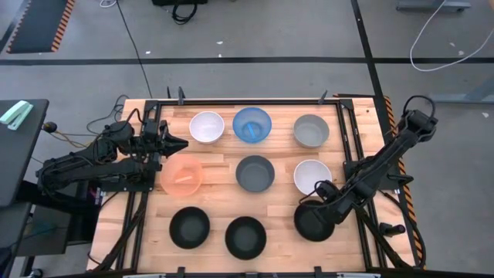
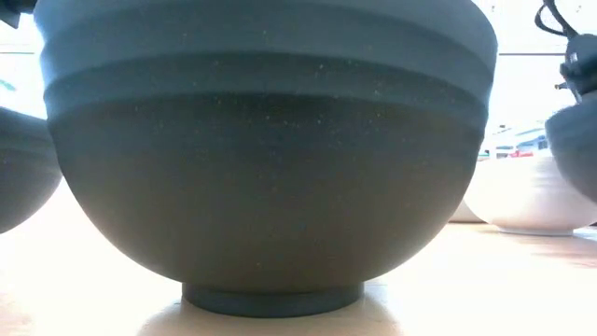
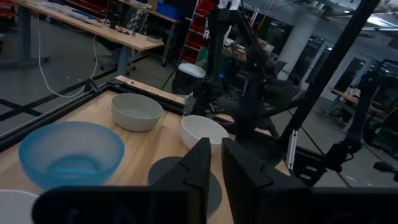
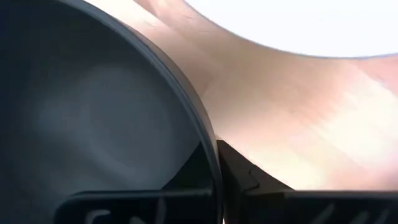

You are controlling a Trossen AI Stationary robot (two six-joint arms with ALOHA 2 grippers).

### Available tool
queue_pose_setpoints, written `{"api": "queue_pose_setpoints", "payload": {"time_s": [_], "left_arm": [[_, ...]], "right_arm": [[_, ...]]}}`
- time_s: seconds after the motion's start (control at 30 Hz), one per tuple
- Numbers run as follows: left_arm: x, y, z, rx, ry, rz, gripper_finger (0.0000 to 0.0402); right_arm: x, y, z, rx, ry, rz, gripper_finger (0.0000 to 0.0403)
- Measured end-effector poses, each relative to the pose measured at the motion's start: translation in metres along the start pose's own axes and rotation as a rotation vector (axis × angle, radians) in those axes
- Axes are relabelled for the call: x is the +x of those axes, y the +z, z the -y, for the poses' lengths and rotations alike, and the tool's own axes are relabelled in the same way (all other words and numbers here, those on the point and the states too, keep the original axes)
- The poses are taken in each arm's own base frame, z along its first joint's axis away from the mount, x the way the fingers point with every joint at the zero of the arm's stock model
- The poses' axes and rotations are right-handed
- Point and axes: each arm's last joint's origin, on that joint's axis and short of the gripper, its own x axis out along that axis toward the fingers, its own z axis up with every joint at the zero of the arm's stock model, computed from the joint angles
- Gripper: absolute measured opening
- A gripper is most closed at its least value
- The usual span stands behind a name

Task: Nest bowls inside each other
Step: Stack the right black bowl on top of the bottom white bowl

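Nine bowls stand in three rows on the wooden table. In the far row are a white bowl (image 1: 207, 127), a blue bowl (image 1: 252, 124) and a pale grey bowl (image 1: 311, 130). The middle row holds a pink-orange bowl (image 1: 182, 176), a dark grey bowl (image 1: 255, 173) and a second white bowl (image 1: 312, 176). Three black bowls (image 1: 189, 227), (image 1: 245, 236), (image 1: 314, 222) form the near row. My right gripper (image 1: 318, 205) is shut on the right black bowl. My left gripper (image 1: 182, 144) hovers shut between the far white and pink-orange bowls, touching nothing. My right gripper (image 4: 214, 158) holds the right black bowl by its rim (image 4: 208, 140), on the bowl's far side. One finger is inside the bowl and one finger (image 4: 245, 180) outside, coming slanting down from the table's far right. Whether the bowl is lifted cannot be told.
A black metal frame (image 1: 351, 147) runs round the tabletop. The middle black bowl (image 2: 270, 149) fills the low view, standing on its foot. Strips of bare wood (image 1: 224, 158) lie between the bowls. In the left wrist view the right arm (image 3: 249, 99) shows beyond the white bowl (image 3: 202, 132).
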Motion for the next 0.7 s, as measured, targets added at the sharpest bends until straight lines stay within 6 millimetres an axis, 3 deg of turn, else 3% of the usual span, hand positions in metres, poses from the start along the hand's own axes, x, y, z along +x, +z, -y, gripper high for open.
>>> {"api": "queue_pose_setpoints", "payload": {"time_s": [0.17,0.33,0.4,0.7], "left_arm": [[0.0,0.0,0.0,0.001,0.009,0.003,0.0038],[0.0,0.001,-0.002,0.018,0.058,0.019,0.0031],[0.0,0.001,-0.002,0.032,0.063,0.02,0.0027],[0.0,0.001,-0.002,0.029,0.063,0.019,0.0016]], "right_arm": [[-0.049,0.005,-0.017,-0.033,-0.054,0.03,0.0005],[-0.087,0.021,-0.011,-0.019,-0.233,0.118,0.0005],[-0.094,0.029,-0.006,-0.022,-0.298,0.123,0.0005],[-0.099,0.082,-0.001,-0.092,-0.248,0.151,0.0005]]}}
